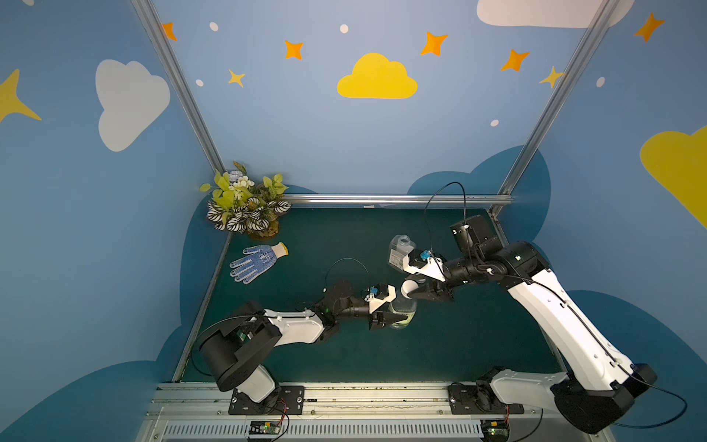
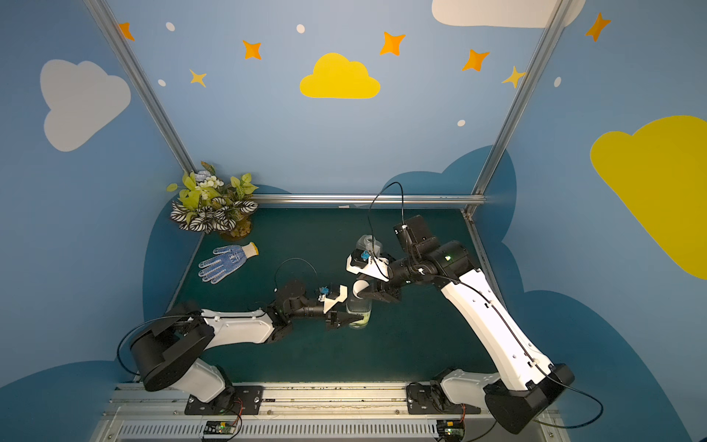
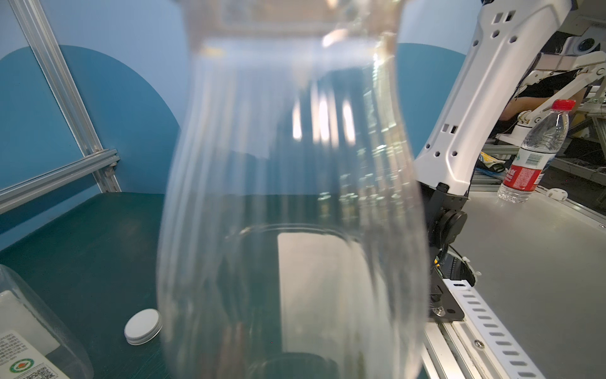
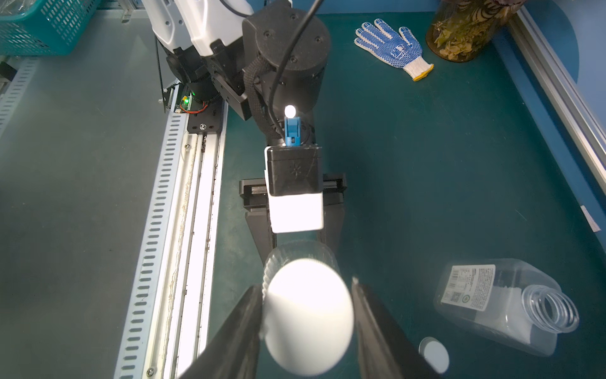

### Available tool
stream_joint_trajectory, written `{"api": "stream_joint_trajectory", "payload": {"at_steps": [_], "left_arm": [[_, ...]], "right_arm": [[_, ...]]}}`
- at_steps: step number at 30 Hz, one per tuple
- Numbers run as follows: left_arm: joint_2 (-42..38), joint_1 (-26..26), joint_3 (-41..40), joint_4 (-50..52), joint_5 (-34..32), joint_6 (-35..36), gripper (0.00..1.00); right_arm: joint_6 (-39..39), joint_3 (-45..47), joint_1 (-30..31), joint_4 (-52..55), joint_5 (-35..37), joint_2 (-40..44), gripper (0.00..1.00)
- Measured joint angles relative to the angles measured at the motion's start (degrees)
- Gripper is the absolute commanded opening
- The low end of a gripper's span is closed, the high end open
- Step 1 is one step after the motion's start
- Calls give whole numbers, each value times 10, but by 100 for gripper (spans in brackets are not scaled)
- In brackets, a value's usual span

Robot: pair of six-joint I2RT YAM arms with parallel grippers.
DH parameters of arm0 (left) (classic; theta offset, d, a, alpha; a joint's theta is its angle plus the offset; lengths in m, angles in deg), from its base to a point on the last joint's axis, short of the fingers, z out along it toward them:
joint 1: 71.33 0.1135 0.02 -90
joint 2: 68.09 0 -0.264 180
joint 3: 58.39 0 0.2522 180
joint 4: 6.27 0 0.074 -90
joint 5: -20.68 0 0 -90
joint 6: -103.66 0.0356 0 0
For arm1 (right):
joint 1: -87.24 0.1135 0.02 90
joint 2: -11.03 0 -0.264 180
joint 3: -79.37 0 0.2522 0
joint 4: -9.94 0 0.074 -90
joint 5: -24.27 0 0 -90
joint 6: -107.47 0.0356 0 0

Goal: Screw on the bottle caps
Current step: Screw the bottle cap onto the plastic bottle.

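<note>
The slim clear bottle (image 1: pixel 403 312) (image 2: pixel 359 310) with the yellow-green label stands upright mid-mat, and my left gripper (image 1: pixel 399 308) is shut on its body. It fills the left wrist view (image 3: pixel 288 197). A white bottle cap (image 1: pixel 408 287) (image 4: pixel 308 315) sits on its neck, with my right gripper (image 1: pixel 409 287) (image 4: pixel 307 286) shut on the cap, one finger on each side. The squat bottle (image 1: pixel 399 252) (image 4: pixel 498 305) with a white label lies on its side behind, mouth open. A second white bottle cap (image 4: pixel 434 352) (image 3: pixel 143 326) lies flat on the mat beside it.
A blue-dotted work glove (image 1: pixel 258 262) lies at the left of the green mat (image 1: pixel 459 344), and a potted plant (image 1: pixel 246 203) fills the back left corner. Aluminium frame posts edge the mat. A red-capped water bottle (image 3: pixel 537 151) stands outside the cell.
</note>
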Motion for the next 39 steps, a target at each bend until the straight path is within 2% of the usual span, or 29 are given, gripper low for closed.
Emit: {"api": "stream_joint_trajectory", "payload": {"at_steps": [4, 14, 28, 39], "left_arm": [[0, 0, 0, 3, -4, 1, 27], [1, 0, 0, 22, -51, 7, 27], [-1, -1, -6, 46, -140, 15, 26], [-3, -7, -6, 67, -169, 24, 24]], "right_arm": [[0, 3, 2, -1, 3, 0, 41], [60, 31, 9, -43, 53, 13, 45], [286, 105, 32, -173, 170, 37, 38], [445, 118, 79, -194, 282, 41, 37]]}}
